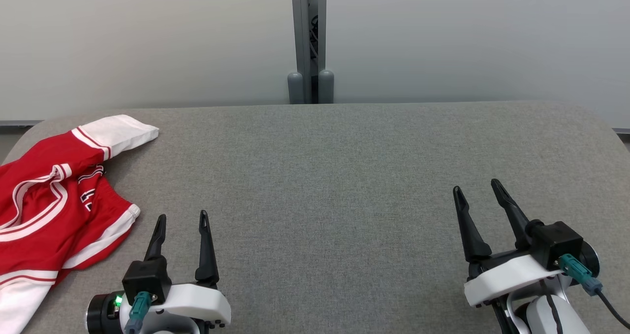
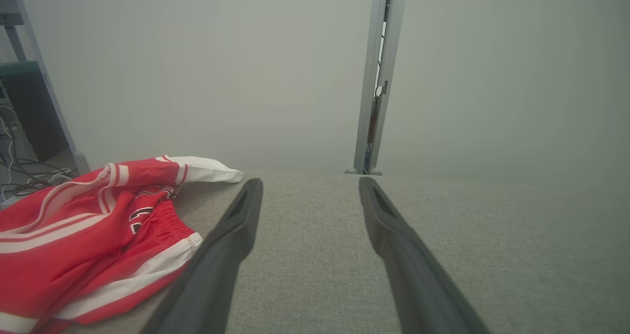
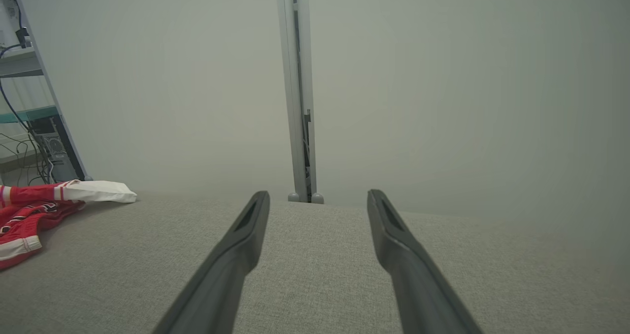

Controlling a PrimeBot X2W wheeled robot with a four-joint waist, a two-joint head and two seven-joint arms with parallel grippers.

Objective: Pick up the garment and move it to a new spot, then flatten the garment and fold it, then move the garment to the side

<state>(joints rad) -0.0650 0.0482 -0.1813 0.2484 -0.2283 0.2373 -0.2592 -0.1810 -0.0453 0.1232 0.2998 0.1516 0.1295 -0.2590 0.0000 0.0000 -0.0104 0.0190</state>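
Now: garment lies crumpled at the table's left end, long axis roughly near-to-far. My left fingers, spread and empty, hover just right of it; right fingers, also spread, are well apart toward the table's right end.

The place looks like a lab or test workroom. A grey fabric-covered table spreads across the lower frame, backed by plain pale partition panels joined by a grey metal post. At the wrist views' far left stand a metal shelf rack, loose cables and a computer tower.
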